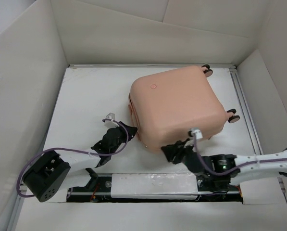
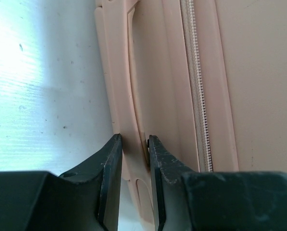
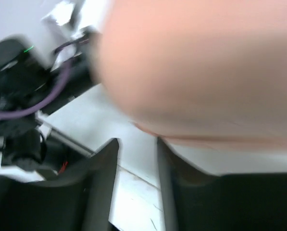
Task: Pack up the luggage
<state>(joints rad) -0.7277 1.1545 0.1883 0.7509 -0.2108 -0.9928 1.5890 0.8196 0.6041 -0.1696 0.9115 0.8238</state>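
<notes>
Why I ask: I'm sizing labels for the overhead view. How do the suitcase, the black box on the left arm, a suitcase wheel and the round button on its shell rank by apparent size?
1. suitcase, by far
2. black box
3. wheel
4. round button, just a small dot

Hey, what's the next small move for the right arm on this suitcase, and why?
Probably ease the right gripper back from the near corner of the luggage. Its jaws stand open with nothing between them, so it does no work there. The left gripper pinches the side handle and steadies the case, which looks closed.
</notes>
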